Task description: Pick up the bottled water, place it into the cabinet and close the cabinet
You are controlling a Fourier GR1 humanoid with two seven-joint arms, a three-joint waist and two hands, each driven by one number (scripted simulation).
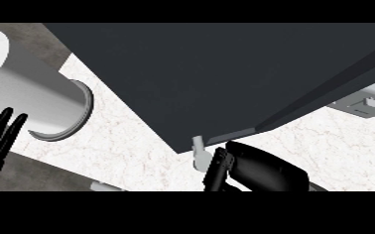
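Note:
A dark cabinet (219, 74) fills the middle and top of the head view. Its door (322, 96) runs as a dark slab along the right side. A small grey handle (197, 147) hangs at the cabinet's lower corner. My right hand (260, 171) is just below that corner, its fingers (218, 171) straight and right beside the handle. At the left edge my left hand (9, 129) rests open with its fingers up. No water bottle shows anywhere; I cannot tell whether it is inside the cabinet.
A big grey cylinder (40, 99) stands upright on the white marble counter (124, 144) at the left. A light grey fitting (359, 104) shows past the door at the right. A small grey piece (106, 186) sits at the counter's front edge.

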